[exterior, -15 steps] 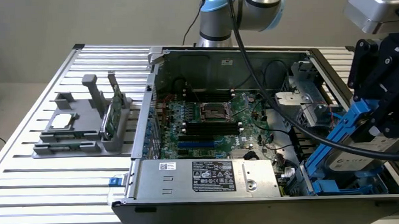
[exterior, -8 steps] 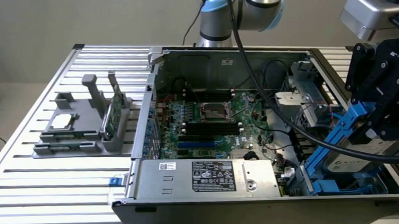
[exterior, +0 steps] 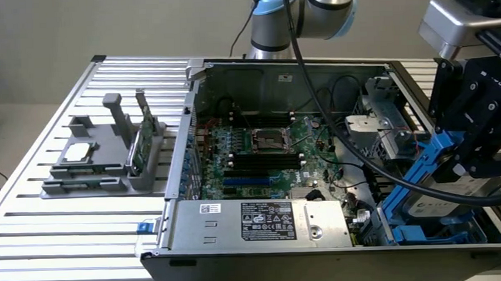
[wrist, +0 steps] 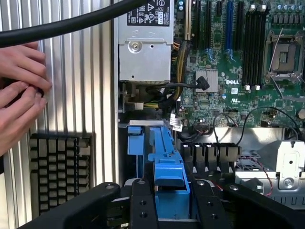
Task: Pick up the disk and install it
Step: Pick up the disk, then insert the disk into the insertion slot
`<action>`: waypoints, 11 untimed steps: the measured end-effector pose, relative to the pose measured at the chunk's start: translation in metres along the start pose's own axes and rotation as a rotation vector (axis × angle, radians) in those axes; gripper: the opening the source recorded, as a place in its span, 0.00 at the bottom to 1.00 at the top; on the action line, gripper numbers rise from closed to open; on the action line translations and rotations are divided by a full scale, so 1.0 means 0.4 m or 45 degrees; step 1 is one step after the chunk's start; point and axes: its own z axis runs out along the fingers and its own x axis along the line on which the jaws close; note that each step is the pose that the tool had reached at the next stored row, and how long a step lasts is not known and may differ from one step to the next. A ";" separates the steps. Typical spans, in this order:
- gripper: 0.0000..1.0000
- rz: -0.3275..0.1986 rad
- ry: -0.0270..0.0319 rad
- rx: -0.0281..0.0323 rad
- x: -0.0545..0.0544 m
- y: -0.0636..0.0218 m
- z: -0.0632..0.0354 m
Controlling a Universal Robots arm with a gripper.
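Observation:
The disk [exterior: 434, 204] is a silver-grey drive in a blue carrier frame [exterior: 420, 164]. It hangs tilted on edge over the front corner of the open computer case [exterior: 184, 149], on the exterior view's right. My gripper [exterior: 478, 162] is shut on it from above. In the wrist view the blue carrier [wrist: 164, 160] runs between my black fingers [wrist: 143, 202], which press on both its sides, with the gripper [wrist: 167, 195] closed around it. Below the disk lies a blue drive bay [exterior: 433, 235], whose blue rail [wrist: 136, 140] appears just past the carrier's tip.
The case holds a motherboard [exterior: 259, 146] and a grey power supply [exterior: 262, 220] beside the bay. A thick black cable [exterior: 316, 94] crosses the case. A grey fixture [exterior: 101, 164] holds a CPU chip [exterior: 78, 153] and green card [exterior: 146, 135]. A person's hands [wrist: 19, 81] and keyboard [wrist: 59, 171] lie outside the case.

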 end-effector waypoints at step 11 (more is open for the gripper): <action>0.33 -0.002 0.0039 0.0021 -0.005 0.005 0.030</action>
